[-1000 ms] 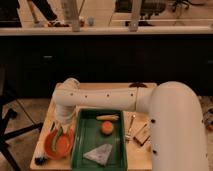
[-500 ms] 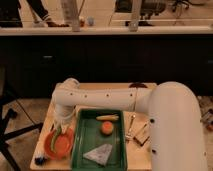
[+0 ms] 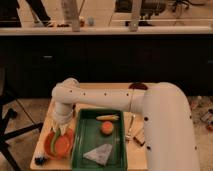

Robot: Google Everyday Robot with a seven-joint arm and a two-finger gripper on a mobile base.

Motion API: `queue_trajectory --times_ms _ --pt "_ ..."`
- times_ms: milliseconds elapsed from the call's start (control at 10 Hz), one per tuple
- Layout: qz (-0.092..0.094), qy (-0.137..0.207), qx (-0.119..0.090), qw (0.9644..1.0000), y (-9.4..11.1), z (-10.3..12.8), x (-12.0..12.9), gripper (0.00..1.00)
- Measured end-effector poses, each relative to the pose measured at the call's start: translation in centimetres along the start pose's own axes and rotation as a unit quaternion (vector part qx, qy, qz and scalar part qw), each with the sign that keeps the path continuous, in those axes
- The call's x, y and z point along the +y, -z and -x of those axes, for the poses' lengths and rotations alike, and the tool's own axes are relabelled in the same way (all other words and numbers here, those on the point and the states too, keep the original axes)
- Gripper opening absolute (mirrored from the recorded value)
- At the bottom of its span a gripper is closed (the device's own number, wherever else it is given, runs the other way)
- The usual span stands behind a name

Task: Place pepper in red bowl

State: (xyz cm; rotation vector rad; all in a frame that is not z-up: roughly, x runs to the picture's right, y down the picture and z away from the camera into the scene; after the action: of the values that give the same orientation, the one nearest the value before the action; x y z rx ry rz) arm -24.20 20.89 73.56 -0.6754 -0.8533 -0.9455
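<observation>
So, cabinet (image 3: 125, 57): a dark front across the whole width of the frame, behind everything else, with a pale ledge along its top.
Arm (image 3: 160, 125): thick and white; it rises from the lower right, runs left across the middle of the frame over the far side of the desk, bends at an elbow at centre left and turns downward.
Desk (image 3: 134, 152): light wood, in the lower middle of the frame, carrying the tray, the bowl and the loose items.
Green tray (image 3: 85, 142): a rectangle at lower centre, just right of the red bowl, their edges touching or nearly so.
Red bowl (image 3: 61, 148): round, at lower left on the desk, directly under the end of the arm.
Tool (image 3: 60, 131): at lower left, pointing down, just above the red bowl's upper left part; whether it is released or clenched cannot be told.
Grey wedge (image 3: 98, 154): lies flat in the near part of the tray.
Orange lump (image 3: 106, 128): in the far half of the tray, apart from the wedge.
Yellow piece (image 3: 107, 118): elongated, just beyond the orange lump, near the tray's far wall.
Pale utensil (image 3: 131, 131): on the desk just right of the tray.
Pepper (image 3: 54, 137): a thin pale green streak at the tool's lower end, over the left side of the red bowl; whether it is held or already rests in the bowl cannot be told.
</observation>
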Motion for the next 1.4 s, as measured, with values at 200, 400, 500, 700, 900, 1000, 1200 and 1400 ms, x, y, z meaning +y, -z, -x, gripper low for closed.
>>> queue_trajectory --times_ms 200,400,500,700,900,1000,1200,1400 --pt "0.011 0.005 -0.028 0.9995 -0.8 0.1 0.0 0.0" --pt "0.019 0.004 -0.049 0.9986 -1.5 0.2 0.1 0.01" --pt "0.021 0.002 -0.056 0.9982 -1.6 0.2 0.2 0.07" --pt "0.021 -0.001 -0.08 0.9966 -1.9 0.3 0.4 0.27" --pt "0.019 -0.002 -0.084 0.9963 -2.1 0.3 0.4 0.47" --pt "0.018 -0.002 -0.086 0.9961 -2.2 0.3 0.3 0.57" --pt "0.017 -0.003 -0.09 0.9958 -2.4 0.2 0.1 0.76" --pt "0.019 -0.001 -0.093 0.9954 -2.9 0.3 -0.2 0.8"
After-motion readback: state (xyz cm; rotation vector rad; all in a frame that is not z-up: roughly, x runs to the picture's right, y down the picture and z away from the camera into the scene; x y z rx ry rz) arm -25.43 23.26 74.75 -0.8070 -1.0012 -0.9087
